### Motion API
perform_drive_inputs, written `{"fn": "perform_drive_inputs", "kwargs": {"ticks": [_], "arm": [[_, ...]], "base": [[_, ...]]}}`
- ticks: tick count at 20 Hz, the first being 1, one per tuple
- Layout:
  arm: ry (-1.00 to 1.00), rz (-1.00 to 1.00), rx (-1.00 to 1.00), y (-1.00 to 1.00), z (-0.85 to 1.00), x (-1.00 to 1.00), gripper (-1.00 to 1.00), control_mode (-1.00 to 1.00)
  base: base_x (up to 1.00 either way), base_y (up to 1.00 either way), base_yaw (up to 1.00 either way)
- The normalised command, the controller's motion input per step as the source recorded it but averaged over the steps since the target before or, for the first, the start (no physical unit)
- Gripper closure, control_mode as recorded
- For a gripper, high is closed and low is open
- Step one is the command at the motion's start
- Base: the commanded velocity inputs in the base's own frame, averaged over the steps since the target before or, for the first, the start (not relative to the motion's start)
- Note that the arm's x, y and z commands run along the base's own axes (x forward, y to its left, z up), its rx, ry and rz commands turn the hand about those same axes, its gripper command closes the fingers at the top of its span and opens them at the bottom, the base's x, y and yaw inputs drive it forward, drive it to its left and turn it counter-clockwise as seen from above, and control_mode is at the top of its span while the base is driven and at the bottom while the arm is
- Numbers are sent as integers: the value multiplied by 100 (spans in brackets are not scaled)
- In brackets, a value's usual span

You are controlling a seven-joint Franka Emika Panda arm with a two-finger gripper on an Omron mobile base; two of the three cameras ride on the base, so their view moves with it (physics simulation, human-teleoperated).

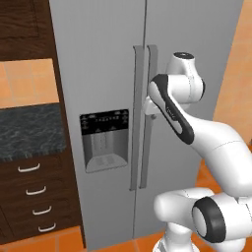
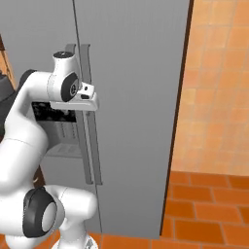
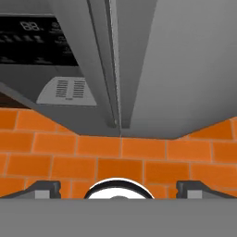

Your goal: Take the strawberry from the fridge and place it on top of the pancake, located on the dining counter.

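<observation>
The fridge (image 1: pixel 108 74) stood shut, both tall doors closed, with its two long handles (image 1: pixel 145 113) side by side in the middle. The tool (image 2: pixel 90 99) was up against the handles, about halfway up, just right of the black panel (image 1: pixel 104 122). Its two fingers (image 3: pixel 44 190) stood wide apart and held nothing. It pointed down at the orange floor (image 3: pixel 120 157). A dark counter (image 1: pixel 29 130) sat left of the fridge.

Two base views close behind the arm, sharing the fridge (image 1: pixel 108 74) doors at 12 o'clock, hand view pointing down along them to the floor (image 3: pixel 115 157)
</observation>
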Motion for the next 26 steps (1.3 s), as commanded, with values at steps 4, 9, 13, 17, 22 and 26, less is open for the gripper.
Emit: {"fn": "perform_drive_inputs", "kwargs": {"ticks": [4,9,13,17,22,26], "arm": [[0,0,0,0,0,0,-100,100],[-3,0,0,-2,-3,5,-100,-100],[-23,0,0,-15,-31,54,-100,-100],[-21,0,0,-3,-35,88,-100,-100],[-9,0,0,0,-39,81,-100,-100],[-5,0,2,0,-9,69,-100,-100]], "base": [[-34,0,-2],[3,-2,0],[0,0,0],[0,0,0],[0,0,0],[0,0,0]]}}
